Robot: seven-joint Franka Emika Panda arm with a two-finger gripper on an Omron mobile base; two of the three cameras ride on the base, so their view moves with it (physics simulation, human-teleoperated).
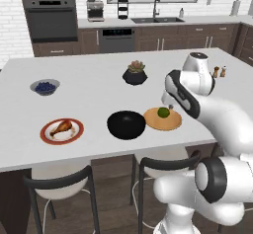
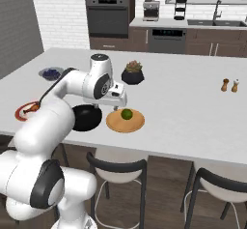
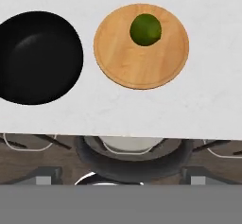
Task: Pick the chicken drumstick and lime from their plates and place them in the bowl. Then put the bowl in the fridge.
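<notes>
On the white counter [image 1: 89, 99] stand two plates. One is white with a red-orange rim [image 1: 62, 131] and carries one chicken drumstick [image 1: 62, 127], golden-brown with its pale bone end pointing toward the counter's near edge. The other is a tan wooden plate [image 1: 163, 119] with one lime [image 1: 163, 112] sitting off-centre on it, toward the far side. Between the two plates is one glossy black bowl [image 1: 126, 124], with nothing in it; it sits just beside the wooden plate and well apart from the rimmed one.

The pincer [image 2: 118, 101] hangs above the counter's near edge, just in front of the wooden plate, not touching it. Its jaws stand wide apart and hold nothing. From the hand view, the bowl [image 3: 38, 57] and the wooden plate [image 3: 142, 48] lie side by side below, the lime [image 3: 145, 29] alone on the wood.

Farther back are one small grey bowl of blueberries [image 1: 45, 87], one black pot with a succulent [image 1: 135, 74], and two small shakers [image 1: 219, 71] standing together near the right edge. Three dark-backed stools [image 1: 59, 188] are tucked under the counter's near side.
</notes>
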